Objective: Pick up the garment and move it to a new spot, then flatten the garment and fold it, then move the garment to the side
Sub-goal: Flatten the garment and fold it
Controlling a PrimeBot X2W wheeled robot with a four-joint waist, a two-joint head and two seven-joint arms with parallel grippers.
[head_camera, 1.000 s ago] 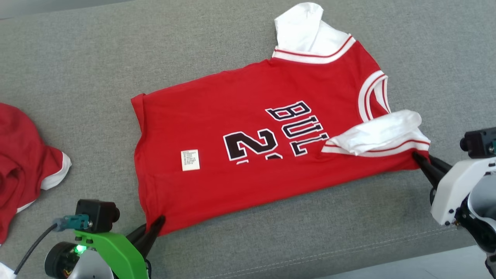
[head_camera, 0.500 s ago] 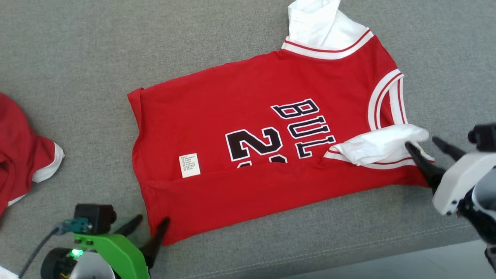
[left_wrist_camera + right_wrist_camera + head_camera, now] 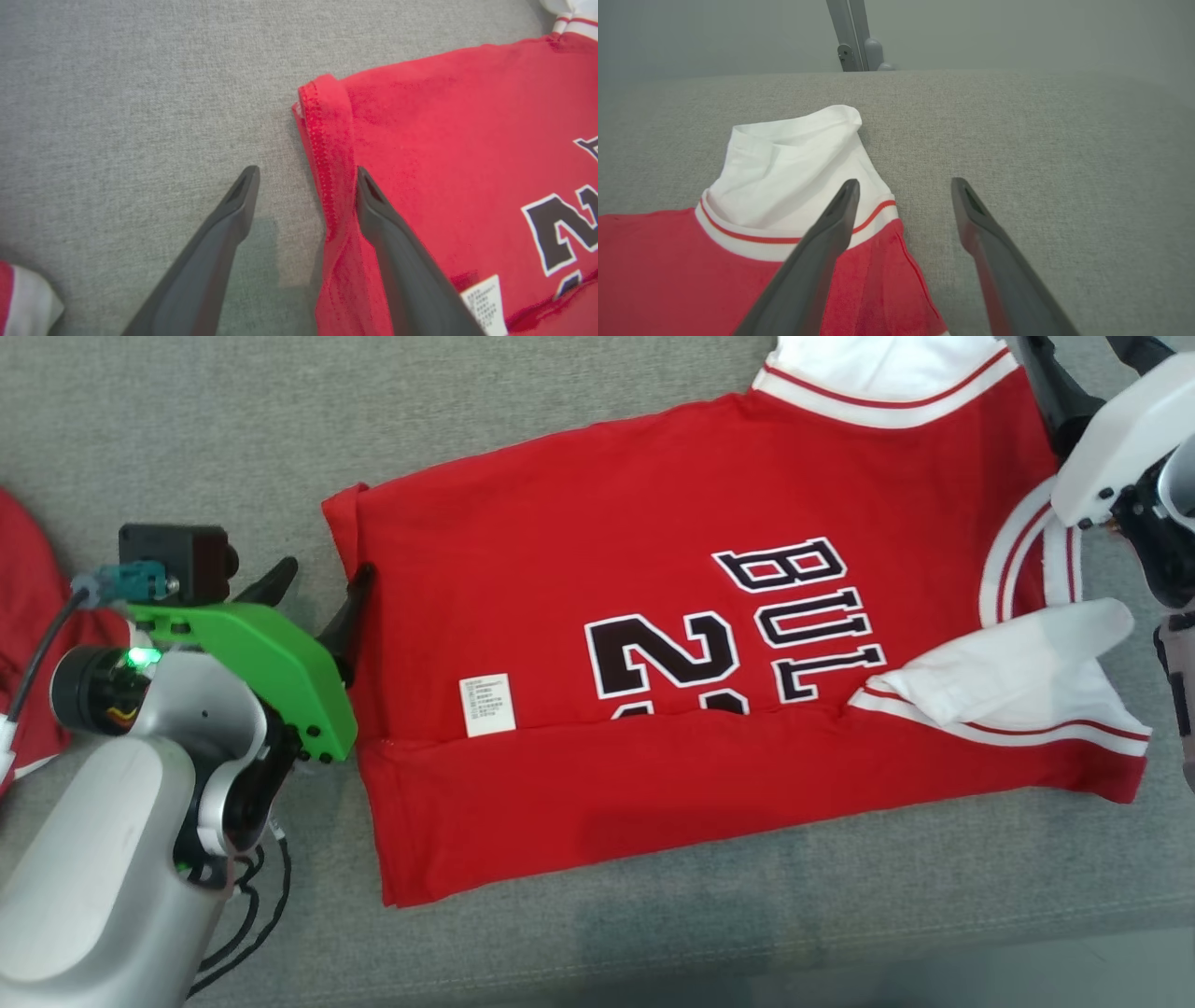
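The garment [image 3: 597,569] is a red jersey with white sleeves and black lettering, lying flat on the grey cushion [image 3: 560,411]. Its near long edge is folded up over the front. My left gripper [image 3: 322,579] stands open at the jersey's far left hem corner. In the left wrist view the left gripper [image 3: 307,171] straddles the stitched hem [image 3: 327,154], one finger on grey fabric and one over the red cloth [image 3: 444,140]. My right gripper [image 3: 1083,359] is open by the far white sleeve [image 3: 784,168]. In the right wrist view the right gripper [image 3: 904,182] has one finger above the sleeve cuff and holds nothing.
A second red and white garment [image 3: 23,607] lies crumpled at the left edge, its cuff [image 3: 23,298] visible in the left wrist view. The cushion's front edge [image 3: 1027,943] runs along the bottom right. A grey metal post [image 3: 852,32] stands behind the cushion.
Both grippers opened and let go of the jersey's near edge, which now lies folded over the front. Both have moved to the jersey's far side. The head camera has shifted.
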